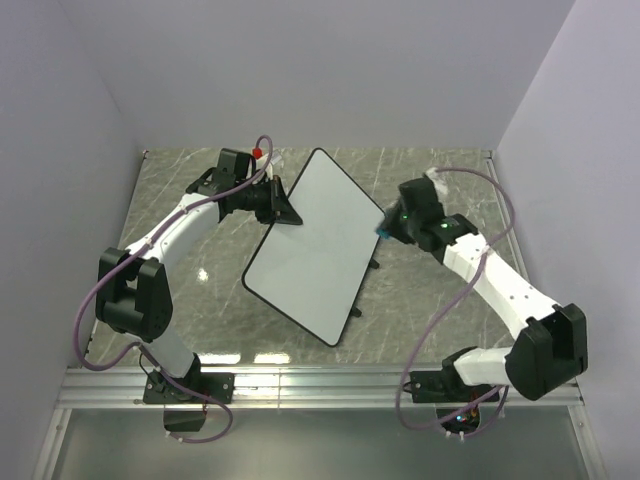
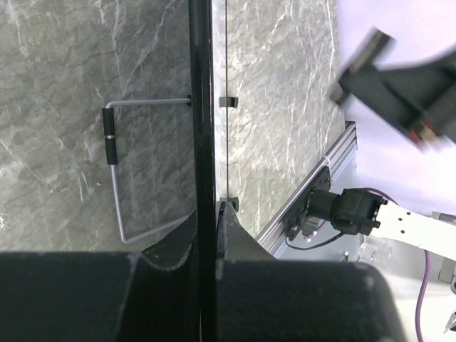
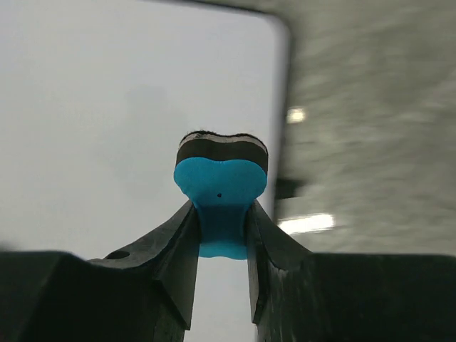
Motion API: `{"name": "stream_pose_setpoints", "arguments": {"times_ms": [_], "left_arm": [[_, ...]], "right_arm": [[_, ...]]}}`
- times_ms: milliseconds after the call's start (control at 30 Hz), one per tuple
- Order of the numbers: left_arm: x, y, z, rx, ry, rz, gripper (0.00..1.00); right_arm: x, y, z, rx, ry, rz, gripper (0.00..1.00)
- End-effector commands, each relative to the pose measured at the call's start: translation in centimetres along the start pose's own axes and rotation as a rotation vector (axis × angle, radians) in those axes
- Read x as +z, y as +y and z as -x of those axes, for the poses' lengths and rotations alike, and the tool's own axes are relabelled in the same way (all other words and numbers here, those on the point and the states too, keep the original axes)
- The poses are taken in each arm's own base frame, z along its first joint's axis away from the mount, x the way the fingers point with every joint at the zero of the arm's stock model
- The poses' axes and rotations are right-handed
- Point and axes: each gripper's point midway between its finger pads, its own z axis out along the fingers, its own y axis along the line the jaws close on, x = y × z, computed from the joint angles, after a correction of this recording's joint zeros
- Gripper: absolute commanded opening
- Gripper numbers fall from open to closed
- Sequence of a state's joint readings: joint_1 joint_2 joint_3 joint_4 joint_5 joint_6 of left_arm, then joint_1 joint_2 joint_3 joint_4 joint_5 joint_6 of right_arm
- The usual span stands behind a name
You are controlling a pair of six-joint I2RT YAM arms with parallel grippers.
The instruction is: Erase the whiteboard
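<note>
The whiteboard [image 1: 308,245] is a white rectangle with a thin black rim, tilted up off the table. Its face looks blank, with no writing I can make out. My left gripper [image 1: 284,210] is shut on its upper left rim; in the left wrist view the black rim [image 2: 203,107] runs edge-on between my jaws. My right gripper [image 1: 385,232] is shut on a blue-and-black eraser [image 3: 221,178] at the board's right edge. In the right wrist view the eraser's black felt faces the white board face [image 3: 92,107] near its rounded corner.
The table [image 1: 200,290] is grey marble with an aluminium rail [image 1: 320,385] along the near edge. A wire stand [image 2: 114,178] with a black sleeve hangs from the board's back. A red-tipped object [image 1: 257,153] sits behind my left wrist. Walls enclose three sides.
</note>
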State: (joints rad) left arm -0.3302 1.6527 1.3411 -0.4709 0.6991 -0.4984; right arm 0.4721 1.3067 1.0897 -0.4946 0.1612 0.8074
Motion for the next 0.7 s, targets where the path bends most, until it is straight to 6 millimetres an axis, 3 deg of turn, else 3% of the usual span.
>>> {"name": "stream_pose_setpoints", "arguments": {"times_ms": [0,33,100,233,400,667], "left_arm": [[1.3,2.5,1.2,0.172,-0.061,0.158,0.01],[1.2,2.4,1.3,0.176,-0.062,0.165,0.04],[1.0,2.5,1.5,0.179,-0.069,0.175,0.09],[0.6,2.1,1.9,0.186,-0.082,0.182,0.19],[-0.1,1.9,2.3,0.196,-0.095,0.209,0.32],[-1.8,0.8,3.3,0.223,-0.14,0.233,0.59]], "right_arm": [[1.2,-7.4,-0.5,-0.006,0.049,-0.207,0.12],[1.9,-8.5,-1.0,-0.005,0.076,-0.239,0.23],[2.8,-10.2,-1.4,0.0,0.109,-0.288,0.64],[5.1,-11.3,-2.5,-0.006,0.16,-0.33,0.98],[6.0,-11.0,-2.7,-0.003,0.179,-0.326,0.99],[5.0,-10.1,-2.2,-0.019,0.167,-0.279,1.0]]}}
